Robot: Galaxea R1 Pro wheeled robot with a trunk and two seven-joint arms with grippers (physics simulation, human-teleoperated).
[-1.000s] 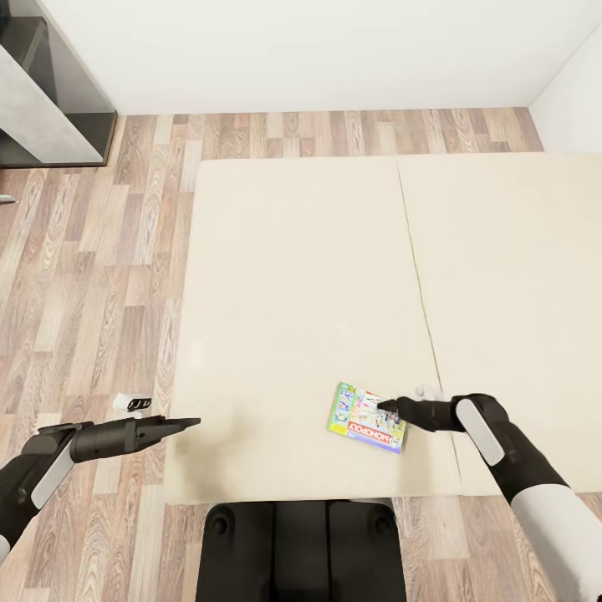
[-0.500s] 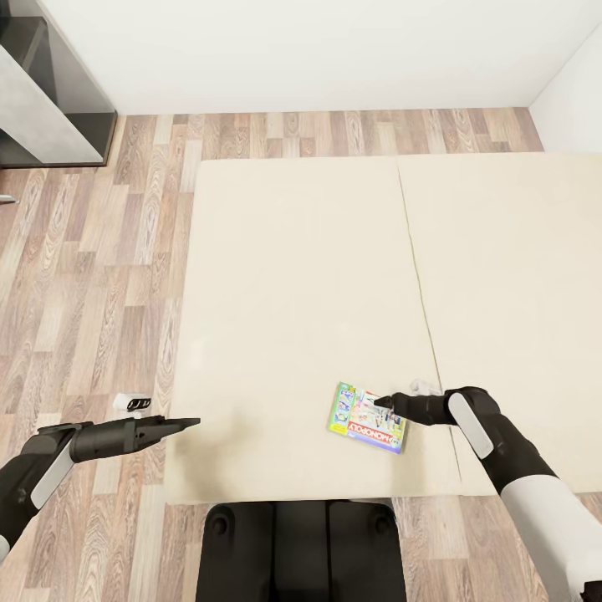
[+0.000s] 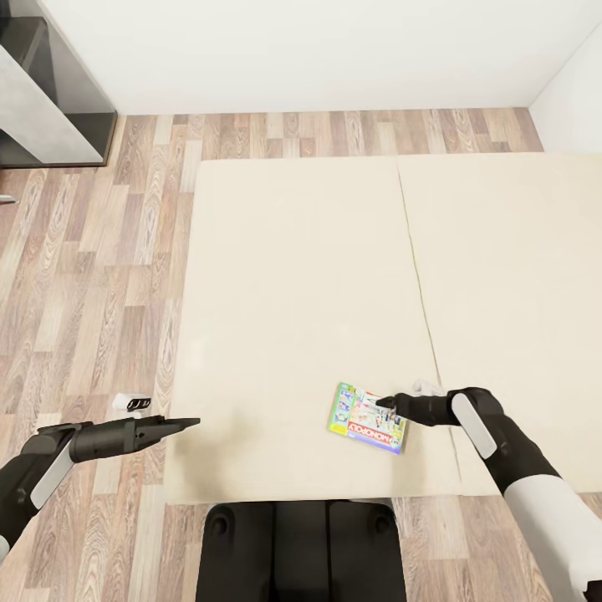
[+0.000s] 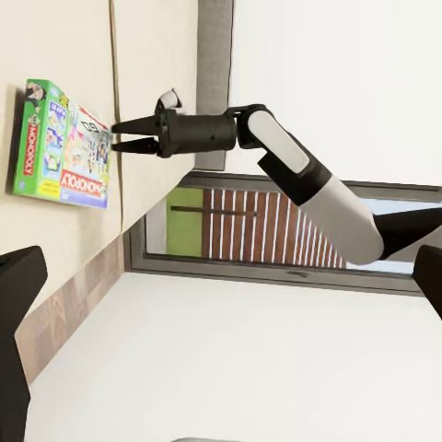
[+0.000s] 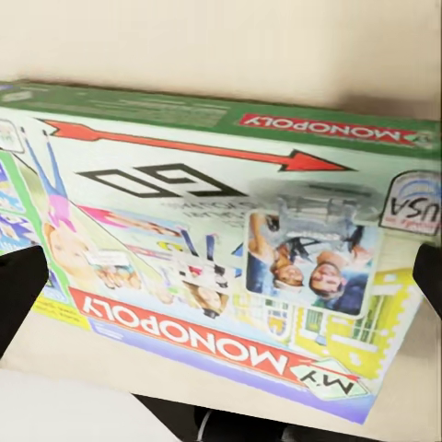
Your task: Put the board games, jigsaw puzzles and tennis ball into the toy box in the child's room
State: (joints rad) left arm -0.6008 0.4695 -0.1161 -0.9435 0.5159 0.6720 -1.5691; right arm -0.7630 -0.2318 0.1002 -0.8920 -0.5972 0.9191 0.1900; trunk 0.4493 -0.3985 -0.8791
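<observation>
Beige mattress of the bed [image 3: 301,276] is seen from above in the head view, set on a wood-plank floor [image 3: 100,276] below a white wall. One board game [image 3: 367,417], a flat green-bordered box lettered "My Monopoly", lies flat near the mattress's near edge. The right gripper [image 3: 382,403] is held low over the box's far right edge; in the left wrist view its two pointed fingers [image 4: 136,124] are parted, one above the other, with their tips just beside the box [image 4: 62,144], and contact cannot be told. The box's printed lid [image 5: 212,249] is seen close in the right wrist view. The left gripper [image 3: 194,423] is held at the mattress's left edge, well apart from the box; whether it is apart or together cannot be told. A dark-grey cabinet [image 3: 46,92] stands at the far left.
</observation>
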